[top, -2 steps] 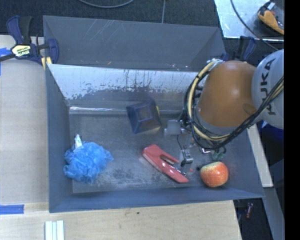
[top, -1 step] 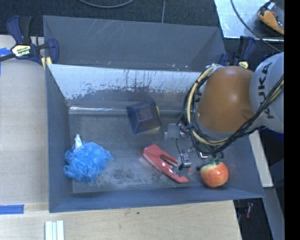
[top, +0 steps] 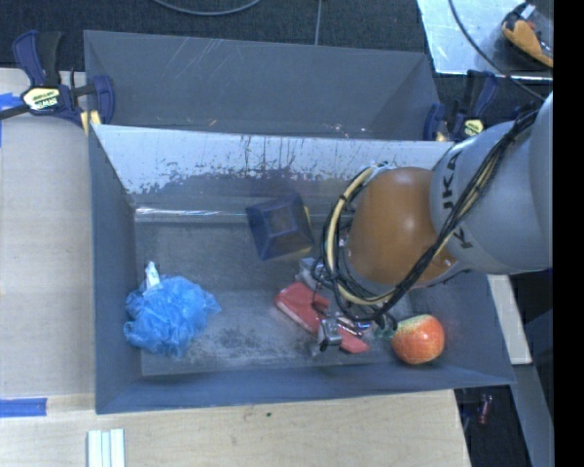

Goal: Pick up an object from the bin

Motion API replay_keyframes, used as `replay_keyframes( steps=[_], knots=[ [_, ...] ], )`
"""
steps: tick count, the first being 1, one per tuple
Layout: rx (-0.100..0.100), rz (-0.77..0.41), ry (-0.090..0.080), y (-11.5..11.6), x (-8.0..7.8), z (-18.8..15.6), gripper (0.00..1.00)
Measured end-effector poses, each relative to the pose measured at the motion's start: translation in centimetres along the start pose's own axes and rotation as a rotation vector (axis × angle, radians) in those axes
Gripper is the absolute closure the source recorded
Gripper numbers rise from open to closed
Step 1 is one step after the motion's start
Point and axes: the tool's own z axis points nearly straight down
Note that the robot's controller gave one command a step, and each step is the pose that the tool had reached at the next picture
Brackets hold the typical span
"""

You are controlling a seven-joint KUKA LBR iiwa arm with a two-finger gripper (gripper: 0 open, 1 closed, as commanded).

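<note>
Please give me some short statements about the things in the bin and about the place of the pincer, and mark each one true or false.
1. The blue mesh sponge lies in the left part of the bin. True.
2. The apple lies against the back wall. False: the apple lies at the front right, close to the front wall.
3. The pincer is at the red flat thing, left of the apple. True.
4. The dark blue box rests on top of the sponge. False: the dark blue box stands apart from it, near the back of the bin's floor.
5. The arm reaches in from the left. False: the arm comes in from the right.
</note>
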Motion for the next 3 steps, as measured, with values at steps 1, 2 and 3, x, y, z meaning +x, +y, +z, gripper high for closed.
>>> replay_keyframes(
  steps=[1, 2, 3],
  knots=[
    [0.001, 0.071, -0.016, -0.8, 0.17, -0.38, 0.0],
    [0.001, 0.066, -0.017, -0.84, 0.11, -0.38, 0.0],
    [0.001, 0.014, -0.011, -0.77, -0.5, -1.36, 0.0]
  ],
)
